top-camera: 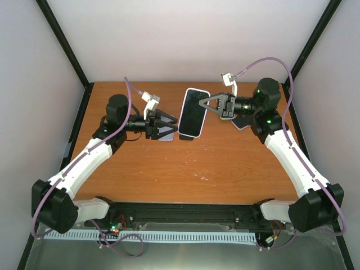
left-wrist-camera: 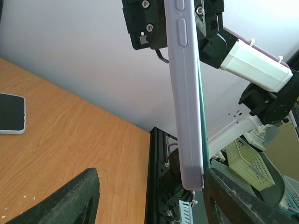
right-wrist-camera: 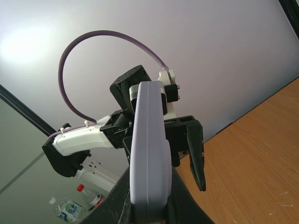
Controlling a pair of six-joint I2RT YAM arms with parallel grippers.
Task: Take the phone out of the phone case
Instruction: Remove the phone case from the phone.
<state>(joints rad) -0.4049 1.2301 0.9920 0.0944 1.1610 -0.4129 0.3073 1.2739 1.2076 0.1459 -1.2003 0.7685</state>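
Between the arms, held clear of the worktop [top-camera: 185, 169], the phone [top-camera: 193, 112] sits in its lavender phone case [left-wrist-camera: 184, 93], clamped at one long edge by the right end effector [top-camera: 215, 104]. The left end effector [top-camera: 170, 127] gapes wide around the lower corner, gripping nothing. Likely trouble: closing across case and phone together would free nothing, and a hard push against that one-sided hold could twist the pair loose and drop it.

Lilac case [left-wrist-camera: 184, 93], blk phone [top-camera: 192, 112]

links [top-camera: 84, 163] white | joints [top-camera: 53, 205] black | cables [top-camera: 130, 95] purple | left gripper [top-camera: 175, 127] black | right gripper [top-camera: 203, 104] black | LEDs [top-camera: 269, 119] green
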